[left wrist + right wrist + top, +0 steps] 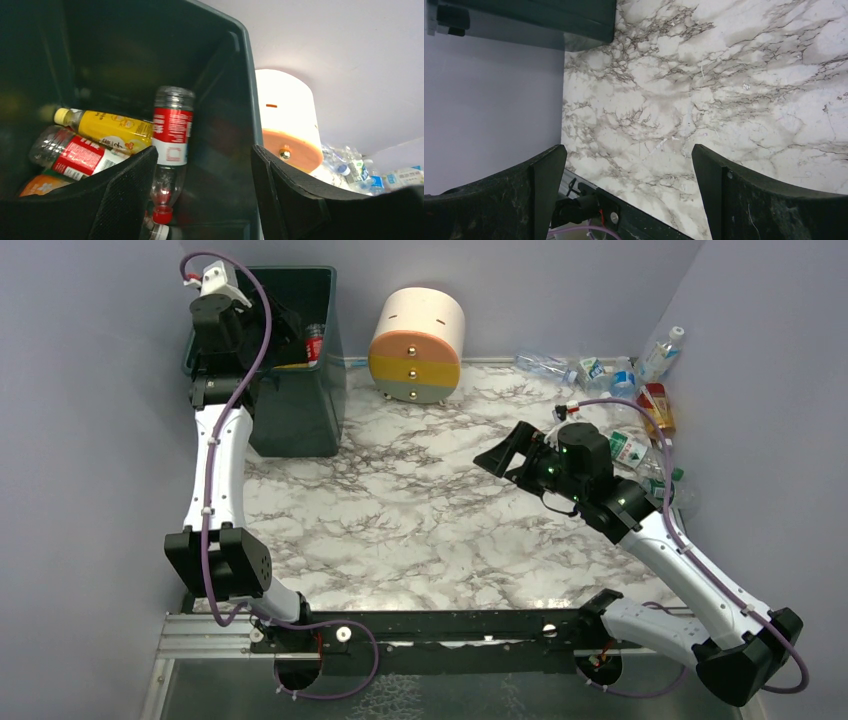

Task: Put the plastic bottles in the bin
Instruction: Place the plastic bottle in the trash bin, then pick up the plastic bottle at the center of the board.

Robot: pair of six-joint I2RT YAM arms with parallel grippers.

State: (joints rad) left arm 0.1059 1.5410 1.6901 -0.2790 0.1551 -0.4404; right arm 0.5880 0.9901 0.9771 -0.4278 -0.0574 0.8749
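The dark green bin (pixel 300 410) stands at the back left. My left gripper (pixel 288 332) hangs over its mouth, open, with nothing between the fingers. In the left wrist view my left gripper (pixel 202 150) looks down the bin's wall (pixel 225 100). A clear bottle with a red label (pixel 172 130) stands cap-down just past the left finger, free of it. A yellow bottle (pixel 112 129) and another red-labelled bottle (pixel 75 155) lie below. Several plastic bottles (pixel 625 415) lie piled at the back right. My right gripper (pixel 500 455) (pixel 629 150) hovers open over bare marble.
A round cream, yellow and grey drawer unit (pixel 417 345) sits on the table beside the bin, also seen past the bin's rim as the drawer unit (pixel 287 120). Grey walls close in the left, back and right. The black arm rail (pixel 450 628) runs along the near edge.
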